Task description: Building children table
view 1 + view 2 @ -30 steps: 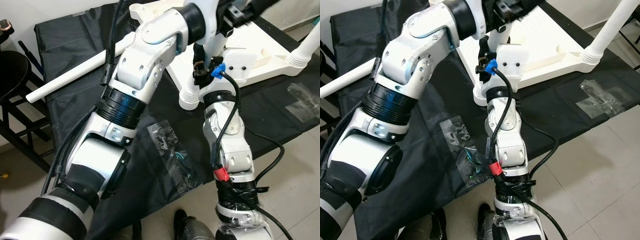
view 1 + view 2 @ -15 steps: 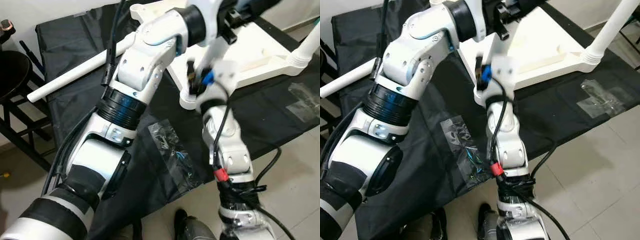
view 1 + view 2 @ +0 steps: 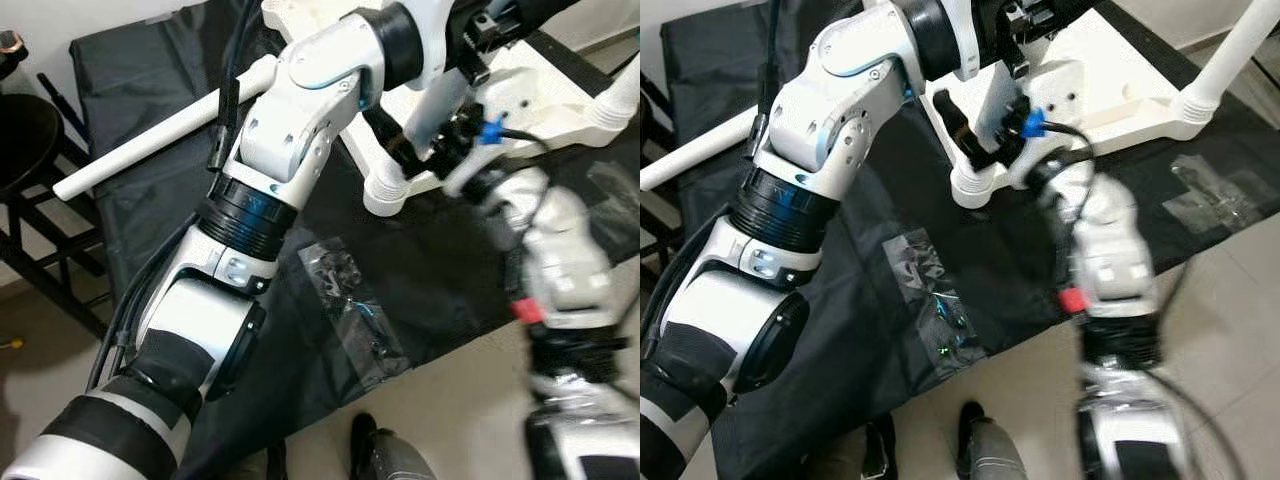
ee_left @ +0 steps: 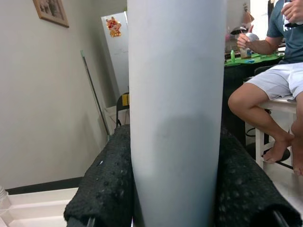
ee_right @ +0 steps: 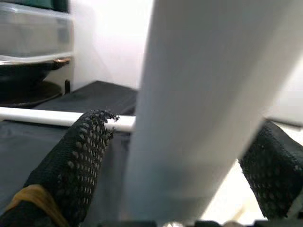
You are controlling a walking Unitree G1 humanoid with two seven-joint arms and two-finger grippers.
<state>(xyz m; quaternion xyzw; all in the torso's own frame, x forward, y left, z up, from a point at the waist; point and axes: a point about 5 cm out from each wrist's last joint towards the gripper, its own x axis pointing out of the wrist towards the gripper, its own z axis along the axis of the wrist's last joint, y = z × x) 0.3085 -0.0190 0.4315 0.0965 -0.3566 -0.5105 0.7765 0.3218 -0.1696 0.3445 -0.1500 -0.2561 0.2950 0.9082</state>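
Left wrist view is showing the left hand (image 4: 177, 208) closing its black fingers (image 4: 102, 189) around an upright white table leg (image 4: 176, 109), with a seated person (image 4: 265, 90) behind. The right hand (image 5: 175, 189) is sitting with its fingers (image 5: 75, 165) either side of the same kind of white leg, not gripping it. The upturned white tabletop (image 3: 540, 90) is lying on the black-covered worktop (image 3: 160, 190); a loose leg (image 3: 150, 140) and a clear hardware bag (image 3: 350, 310) are lying beside it.

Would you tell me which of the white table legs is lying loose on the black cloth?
The long leg lying flat near the black stool; the others stand upright in sockets on the overturned tabletop.
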